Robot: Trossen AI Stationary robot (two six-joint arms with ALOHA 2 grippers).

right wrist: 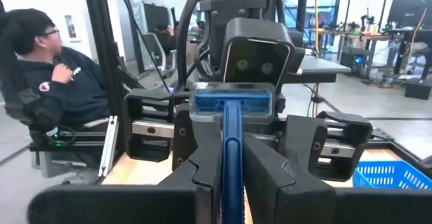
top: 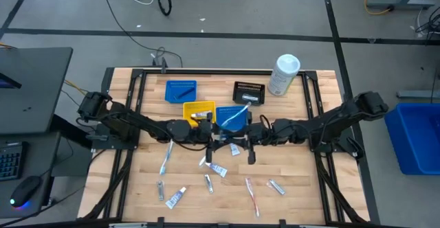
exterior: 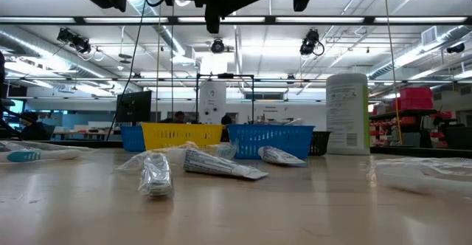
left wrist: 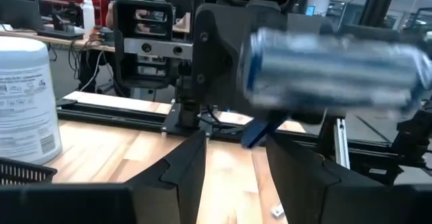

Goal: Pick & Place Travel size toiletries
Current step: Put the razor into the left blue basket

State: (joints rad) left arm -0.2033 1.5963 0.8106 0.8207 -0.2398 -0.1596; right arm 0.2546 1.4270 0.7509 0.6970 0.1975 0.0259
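right jaws (right wrist: 223, 177) clamp blue razor (right wrist: 233, 106); left jaws (left wrist: 233, 163) parted, nothing between; bins (top: 206, 108), canister (top: 283, 74) upper centre of counter (top: 302, 187).

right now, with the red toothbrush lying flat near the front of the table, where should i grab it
Probably mid-handle on the red toothbrush, coming straight down from above with the fingers closing across its narrow width. It lies flat on the table, long and slim, with bare wood on both sides.
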